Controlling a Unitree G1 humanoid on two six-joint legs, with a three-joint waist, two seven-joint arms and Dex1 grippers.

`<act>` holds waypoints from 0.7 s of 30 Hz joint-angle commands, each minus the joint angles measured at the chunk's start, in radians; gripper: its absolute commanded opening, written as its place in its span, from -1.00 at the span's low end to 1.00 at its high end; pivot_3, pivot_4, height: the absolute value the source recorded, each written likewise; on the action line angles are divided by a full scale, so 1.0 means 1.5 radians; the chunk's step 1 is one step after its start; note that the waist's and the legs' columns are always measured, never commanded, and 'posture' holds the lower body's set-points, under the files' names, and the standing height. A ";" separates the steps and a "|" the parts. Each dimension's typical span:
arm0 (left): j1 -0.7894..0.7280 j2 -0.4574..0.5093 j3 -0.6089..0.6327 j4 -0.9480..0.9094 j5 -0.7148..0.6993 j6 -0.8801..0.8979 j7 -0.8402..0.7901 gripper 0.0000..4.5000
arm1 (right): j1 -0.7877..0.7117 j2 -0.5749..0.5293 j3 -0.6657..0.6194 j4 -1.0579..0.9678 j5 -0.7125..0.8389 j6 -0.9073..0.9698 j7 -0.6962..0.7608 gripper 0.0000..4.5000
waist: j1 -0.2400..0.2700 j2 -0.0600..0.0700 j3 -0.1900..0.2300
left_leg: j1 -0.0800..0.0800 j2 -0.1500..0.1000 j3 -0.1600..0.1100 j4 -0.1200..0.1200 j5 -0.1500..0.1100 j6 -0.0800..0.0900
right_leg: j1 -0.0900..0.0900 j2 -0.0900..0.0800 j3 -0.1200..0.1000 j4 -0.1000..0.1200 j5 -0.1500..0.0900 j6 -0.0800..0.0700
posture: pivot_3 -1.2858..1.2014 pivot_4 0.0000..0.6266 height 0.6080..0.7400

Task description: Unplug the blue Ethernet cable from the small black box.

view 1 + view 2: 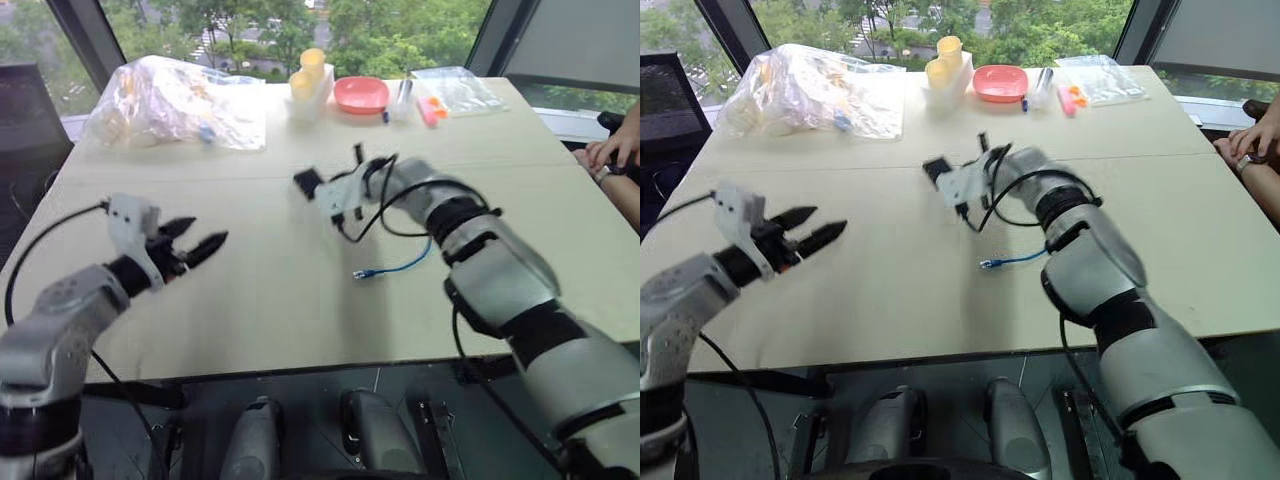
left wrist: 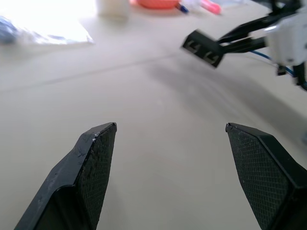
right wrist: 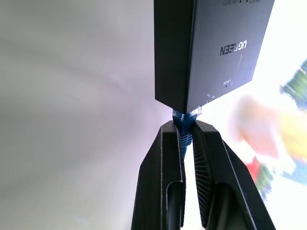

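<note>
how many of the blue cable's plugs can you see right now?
2. One lies loose on the table, the blue Ethernet cable trailing from it. The other sits in the small black box, the right gripper pinching the cable there.

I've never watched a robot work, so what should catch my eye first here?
Mid-table, the right gripper pinches the blue Ethernet cable at its plug, lifting the small black box clear of the table; the cable's free end trails on the table. Nearer the table's left edge, the left gripper hovers open.

We see silver-grey arm shells with black joint bands, white wrist blocks, looping black cables, and black ribbed fingers on the left claw (image 1: 200, 236) and right claw (image 3: 188, 134).
</note>
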 commanded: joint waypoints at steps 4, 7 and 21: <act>-0.256 -0.032 -0.063 0.273 -0.029 0.024 -0.162 0.70 | 0.073 -0.062 -0.063 -0.215 0.012 -0.009 -0.207 -0.99 | -0.003 0.000 0.000 | -0.001 0.000 0.001 -0.001 0.000 0.000 | 0.000 0.000 0.000 -0.001 0.001 0.004 | 0.03 -0.52 1.00; -0.337 -0.057 -0.085 0.377 -0.041 0.032 -0.274 0.70 | 0.140 -0.076 -0.087 -0.335 0.001 0.053 -0.249 -0.99 | -0.005 0.000 0.000 | -0.001 0.000 0.001 -0.002 -0.001 0.001 | 0.000 0.000 0.000 -0.001 0.000 0.005 | 0.03 -0.52 1.00; -0.601 -0.235 -0.105 0.740 0.109 -0.228 -0.262 0.70 | 0.359 -0.044 -0.120 -0.699 -0.081 0.323 -0.254 -0.99 | -0.003 -0.001 0.000 | -0.001 0.000 0.000 -0.001 -0.001 0.001 | 0.000 0.001 0.000 0.000 0.000 0.006 | 0.03 -0.52 1.00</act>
